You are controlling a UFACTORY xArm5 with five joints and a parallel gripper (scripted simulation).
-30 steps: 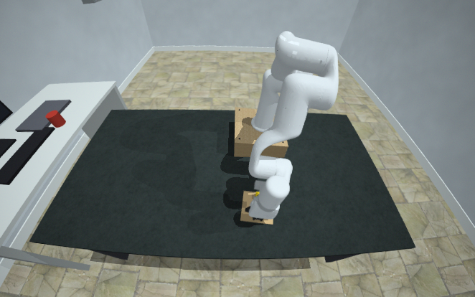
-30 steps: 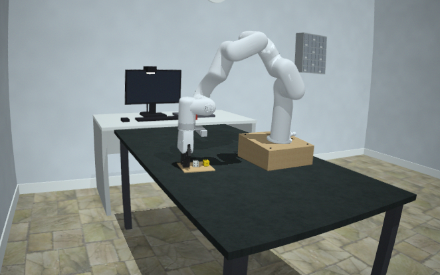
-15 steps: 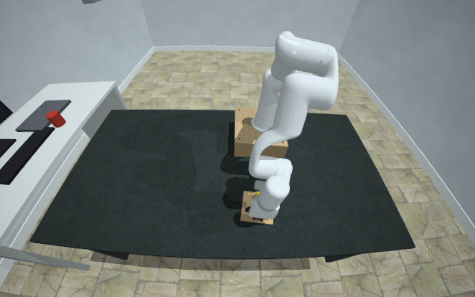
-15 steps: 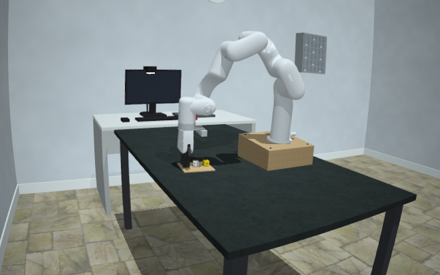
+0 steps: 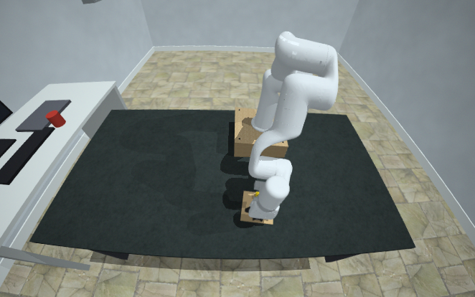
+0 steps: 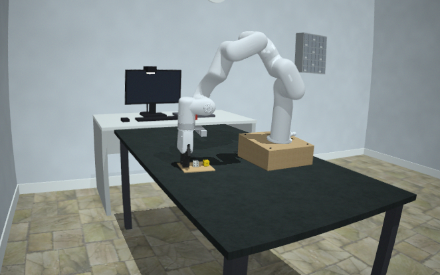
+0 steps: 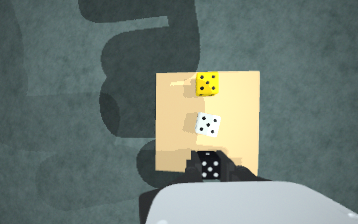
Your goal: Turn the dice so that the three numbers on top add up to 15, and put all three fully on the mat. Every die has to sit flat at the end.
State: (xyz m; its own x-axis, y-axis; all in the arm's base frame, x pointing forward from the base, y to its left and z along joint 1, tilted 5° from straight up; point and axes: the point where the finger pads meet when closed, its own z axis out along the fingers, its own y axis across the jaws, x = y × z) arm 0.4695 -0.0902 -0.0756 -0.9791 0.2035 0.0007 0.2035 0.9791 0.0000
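three dice [image 7: 208, 123], wrist view only

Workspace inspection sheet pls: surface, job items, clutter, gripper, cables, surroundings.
Surface: dark table top; tan mat lies flat on it, near the arm's wooden base box.
Job's things: yellow die shows five, flat on the mat by its far edge; white die shows five, flat and slightly rotated at mid-mat; black die shows five, at the mat's near edge.
Clutter: nothing seen on the dark table besides the mat and base box.
Gripper: gripper is closed on the black die; whether the die touches the mat cannot be told.
Cables: nothing seen.
Surroundings: white desk with monitor, keyboard and a red cylinder; grey wall panel.
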